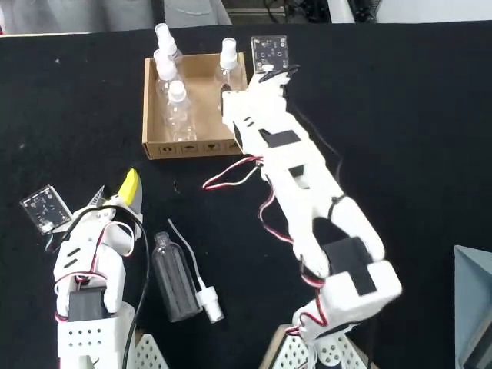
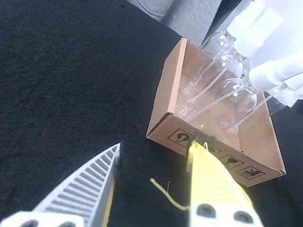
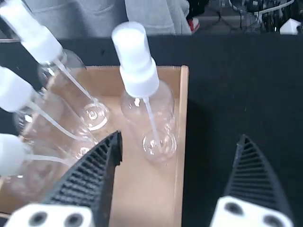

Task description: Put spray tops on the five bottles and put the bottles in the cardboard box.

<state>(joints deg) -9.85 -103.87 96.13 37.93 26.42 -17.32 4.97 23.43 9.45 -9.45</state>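
Observation:
The cardboard box (image 1: pixel 154 146) stands at the back of the black table, with several clear bottles upright in it, each with a white spray top. The one by the box's right wall (image 3: pixel 147 113) stands just ahead of my right gripper (image 3: pixel 180 141), which hovers open over that wall (image 1: pixel 261 81), holding nothing. A capless bottle (image 1: pixel 173 280) lies on its side at the front. A loose spray top (image 1: pixel 209 298) with its thin tube rests against it. Left of them, my left gripper (image 1: pixel 115 191) is open and empty, pointing toward the box (image 2: pixel 208 146).
Red and white cables (image 1: pixel 231 178) hang from the right arm, just in front of the box. A grey object (image 1: pixel 473 300) sits at the right edge. Open black tabletop lies left of the box and between the arms.

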